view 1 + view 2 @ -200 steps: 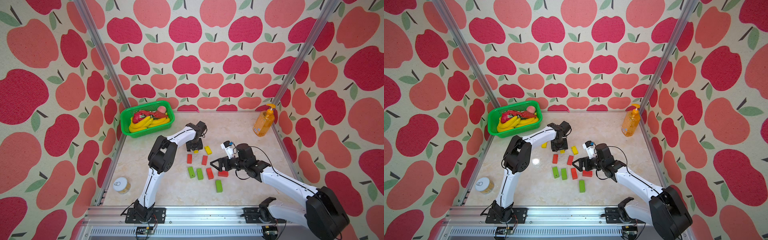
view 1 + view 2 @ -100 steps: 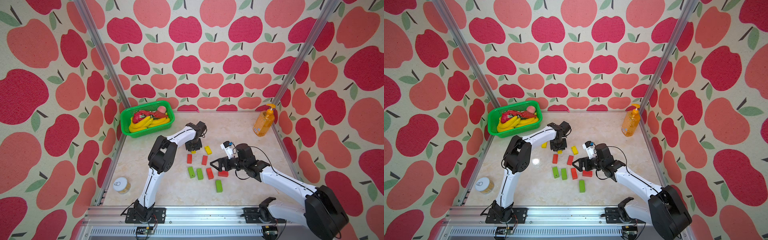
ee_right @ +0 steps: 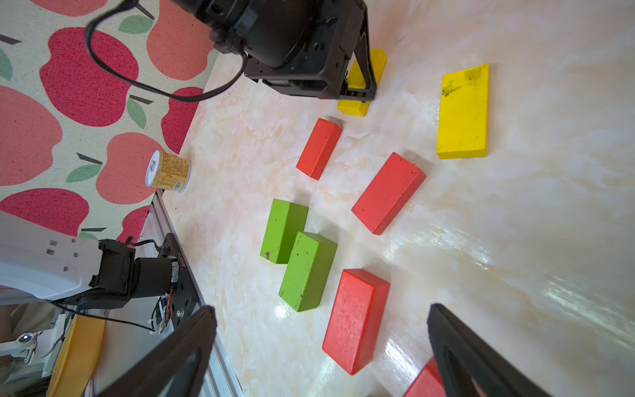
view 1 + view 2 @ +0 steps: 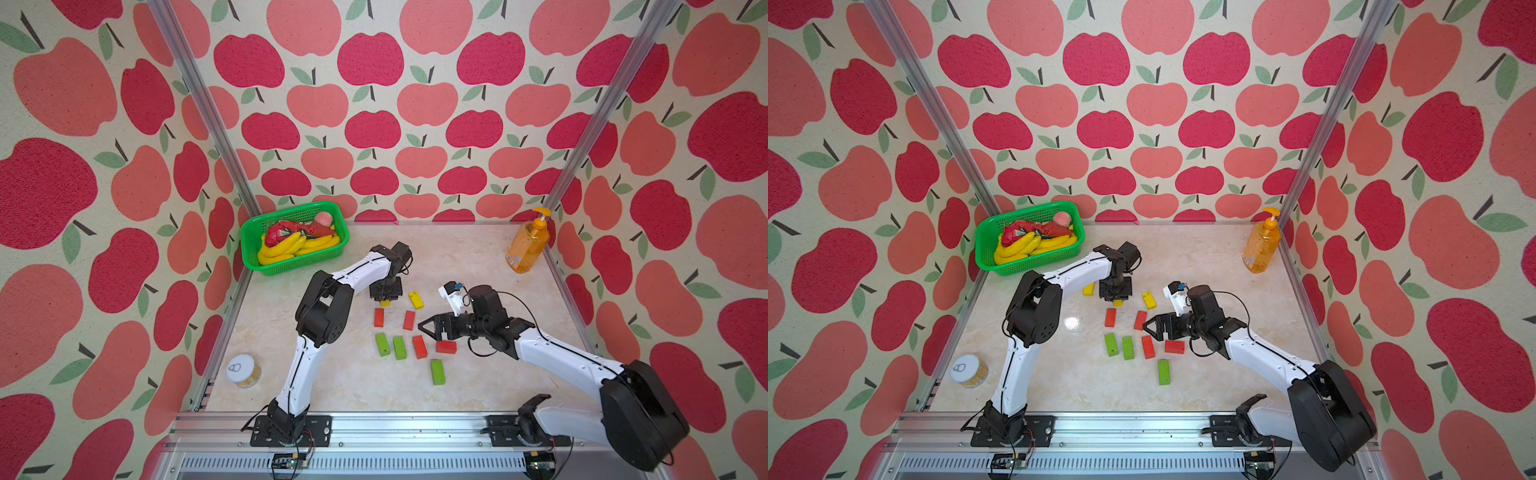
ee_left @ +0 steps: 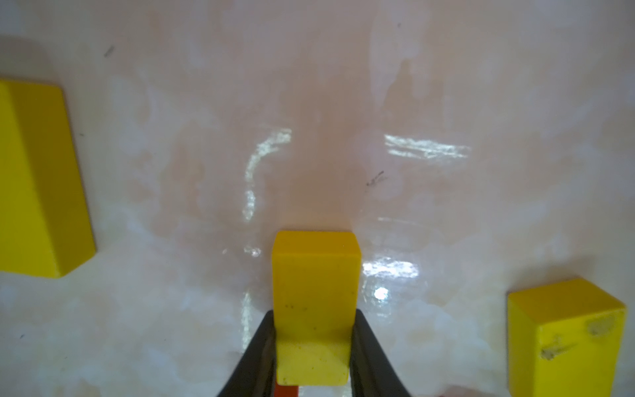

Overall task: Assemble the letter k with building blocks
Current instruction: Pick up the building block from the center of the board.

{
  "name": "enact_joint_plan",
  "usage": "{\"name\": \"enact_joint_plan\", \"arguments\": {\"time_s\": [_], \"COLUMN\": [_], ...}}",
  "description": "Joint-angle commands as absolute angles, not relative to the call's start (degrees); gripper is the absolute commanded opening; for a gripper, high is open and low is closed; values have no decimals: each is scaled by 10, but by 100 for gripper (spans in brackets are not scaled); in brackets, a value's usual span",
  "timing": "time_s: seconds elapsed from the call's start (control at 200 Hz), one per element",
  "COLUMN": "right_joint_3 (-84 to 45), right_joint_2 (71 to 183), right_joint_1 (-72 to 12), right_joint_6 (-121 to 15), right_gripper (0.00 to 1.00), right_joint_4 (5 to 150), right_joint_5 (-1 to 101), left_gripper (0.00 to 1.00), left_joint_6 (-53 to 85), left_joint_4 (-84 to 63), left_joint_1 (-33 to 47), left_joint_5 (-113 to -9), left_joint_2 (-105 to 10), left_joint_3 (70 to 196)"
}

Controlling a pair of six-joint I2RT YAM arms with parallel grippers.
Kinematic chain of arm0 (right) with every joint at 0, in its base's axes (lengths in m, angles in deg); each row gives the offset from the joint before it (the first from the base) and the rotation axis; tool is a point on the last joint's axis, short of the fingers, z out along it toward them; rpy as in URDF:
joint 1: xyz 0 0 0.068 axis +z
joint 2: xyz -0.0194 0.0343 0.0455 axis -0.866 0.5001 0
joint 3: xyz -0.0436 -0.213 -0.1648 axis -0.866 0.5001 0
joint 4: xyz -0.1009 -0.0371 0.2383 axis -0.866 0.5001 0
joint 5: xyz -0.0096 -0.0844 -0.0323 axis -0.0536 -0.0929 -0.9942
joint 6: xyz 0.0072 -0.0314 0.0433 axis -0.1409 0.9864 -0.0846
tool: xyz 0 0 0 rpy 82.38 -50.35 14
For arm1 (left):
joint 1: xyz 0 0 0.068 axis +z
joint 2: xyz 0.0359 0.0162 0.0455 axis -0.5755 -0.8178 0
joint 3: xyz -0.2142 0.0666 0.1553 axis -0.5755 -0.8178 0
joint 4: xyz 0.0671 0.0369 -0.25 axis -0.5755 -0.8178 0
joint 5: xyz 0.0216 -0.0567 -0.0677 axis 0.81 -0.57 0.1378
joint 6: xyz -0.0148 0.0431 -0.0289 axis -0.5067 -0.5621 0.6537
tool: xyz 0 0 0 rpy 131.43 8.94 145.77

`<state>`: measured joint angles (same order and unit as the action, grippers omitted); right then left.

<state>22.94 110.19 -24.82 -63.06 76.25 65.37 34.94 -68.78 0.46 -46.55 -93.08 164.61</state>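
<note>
Left tool [image 5: 314,318] pinching yellow brick [image 5: 316,275]; two yellow bricks [image 5: 37,178] [image 5: 563,337] flanking, red brick [image 4: 378,317] just beside; right tool [image 3: 321,311] spread; layout unchanged since earlier.

The left arm reaches far, wrist pointing down, left gripper [image 4: 385,297] clamped on a yellow block [image 5: 314,275]. The right arm stretches left, low, right gripper [image 4: 424,326] spread wide.

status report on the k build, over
Left gripper shut on yellow block. Right gripper open, empty. No K yet. Red block close beside the held one.
</note>
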Motion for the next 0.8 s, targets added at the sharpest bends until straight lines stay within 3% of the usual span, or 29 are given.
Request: {"name": "enact_joint_plan", "arguments": {"time_s": [0.0, 0.795], "right_joint_3": [213, 65], "right_joint_2": [1116, 1339], "right_joint_1": [-250, -213], "right_joint_6": [-653, -762], "right_gripper": [99, 99], "right_joint_4": [737, 648], "right_joint_5": [664, 621], "left_gripper": [24, 25], "left_joint_6": [302, 200], "left_joint_4": [-680, -647], "left_joint_1": [16, 95], "left_joint_5": [-461, -502], "left_joint_2": [-891, -729], "left_joint_3": [1633, 1443]}}
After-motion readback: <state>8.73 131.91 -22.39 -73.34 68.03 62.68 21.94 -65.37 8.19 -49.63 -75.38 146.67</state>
